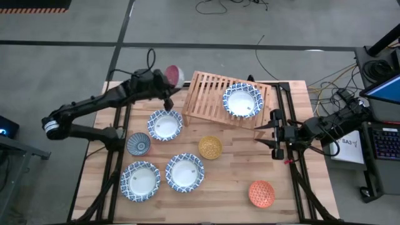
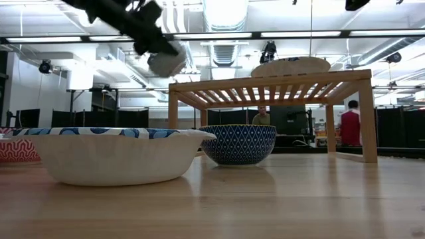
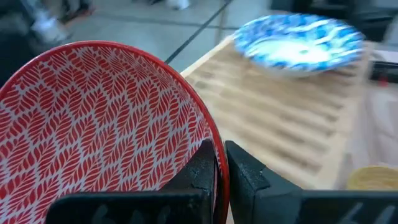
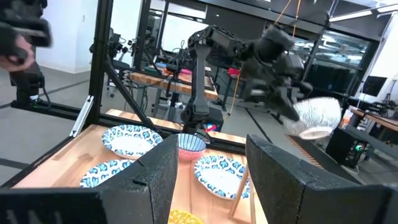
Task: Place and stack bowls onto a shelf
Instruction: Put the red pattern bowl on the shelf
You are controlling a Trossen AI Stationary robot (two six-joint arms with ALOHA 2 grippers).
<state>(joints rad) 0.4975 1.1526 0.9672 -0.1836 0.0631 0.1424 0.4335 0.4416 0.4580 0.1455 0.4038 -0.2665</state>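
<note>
My left gripper (image 1: 167, 87) is up at the table's far edge, just left of the wooden slat shelf (image 1: 215, 100), and is shut on a pink-red leaf-patterned bowl (image 3: 93, 124). The low view shows that bowl (image 2: 166, 64) in the air at about the height of the shelf top (image 2: 272, 83). One wide blue-and-white bowl (image 1: 242, 101) rests on the shelf's right part. Three more wide blue-and-white bowls (image 1: 165, 125) (image 1: 184, 172) (image 1: 140, 181) sit on the table, along with a small blue-patterned one (image 1: 138, 144), a yellow one (image 1: 210, 147) and an orange one (image 1: 261, 194). My right gripper (image 1: 265, 131) waits open at the table's right side. My left gripper pinches the pink-red bowl's rim (image 3: 211, 140), one finger (image 3: 202, 168) inside the bowl and the other (image 3: 245, 171) outside its wall. The bowl is lifted clear of table and shelf and is tilted, its underside (image 4: 317, 117) showing in the right wrist view.
The shelf's left and middle slats (image 3: 267, 118) are bare. The nearest wide bowl (image 1: 165, 125) lies on the table below and just near of the left gripper. Dark frame rails (image 1: 284, 119) run along the table's right side by the right arm. People stand in the room beyond (image 2: 346, 126).
</note>
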